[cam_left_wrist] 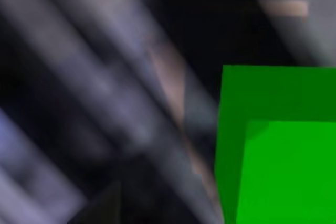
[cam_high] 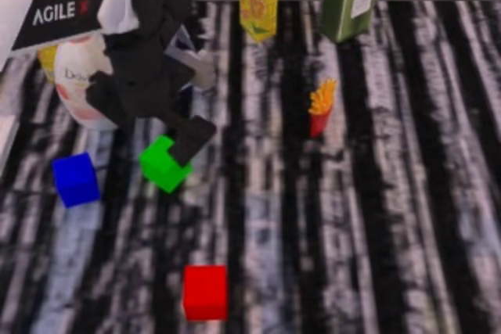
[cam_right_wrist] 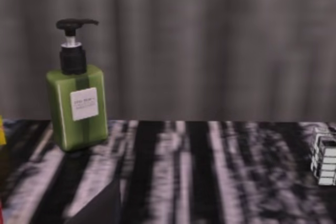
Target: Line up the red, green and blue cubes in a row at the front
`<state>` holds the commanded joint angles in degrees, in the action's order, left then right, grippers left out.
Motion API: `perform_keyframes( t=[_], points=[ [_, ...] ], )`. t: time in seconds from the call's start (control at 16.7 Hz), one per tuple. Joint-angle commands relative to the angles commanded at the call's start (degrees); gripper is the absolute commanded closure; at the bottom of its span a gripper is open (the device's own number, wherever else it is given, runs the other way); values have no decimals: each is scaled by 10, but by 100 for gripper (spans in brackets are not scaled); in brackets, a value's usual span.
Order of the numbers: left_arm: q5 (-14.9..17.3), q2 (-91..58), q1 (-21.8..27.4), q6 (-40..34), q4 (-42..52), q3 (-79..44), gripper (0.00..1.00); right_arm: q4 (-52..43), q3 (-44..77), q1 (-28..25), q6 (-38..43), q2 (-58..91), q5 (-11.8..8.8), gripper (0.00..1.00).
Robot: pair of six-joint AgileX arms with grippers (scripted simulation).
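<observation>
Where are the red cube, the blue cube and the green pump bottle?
red cube (cam_high: 205, 291), top view, its top face.
blue cube (cam_high: 75, 178), top view, its top face.
green pump bottle (cam_right_wrist: 77, 106), right wrist view, its body.

- The left arm (cam_high: 133, 60) reached from the table's rear left, bent downward.
- The left gripper (cam_high: 182, 150) was low, one dark finger (cam_high: 192, 137) visible.

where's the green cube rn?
Top view: green cube sits left of centre, right of the blue cube, with the left gripper on it.
</observation>
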<state>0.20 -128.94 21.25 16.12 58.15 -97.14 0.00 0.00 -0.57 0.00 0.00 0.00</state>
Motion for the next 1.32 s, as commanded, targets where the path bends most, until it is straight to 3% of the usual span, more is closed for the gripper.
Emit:
perform_keyframes(
  t=[0.24, 0.54, 1.32],
  points=[
    [0, -31, 0, 0, -78, 46, 0, 0, 0, 0, 0, 0, 0, 0],
    [0, -35, 0, 0, -85, 51, 0, 0, 0, 0, 0, 0, 0, 0],
    [0, -35, 0, 0, -85, 51, 98, 0, 0, 0, 0, 0, 0, 0]
  ],
)
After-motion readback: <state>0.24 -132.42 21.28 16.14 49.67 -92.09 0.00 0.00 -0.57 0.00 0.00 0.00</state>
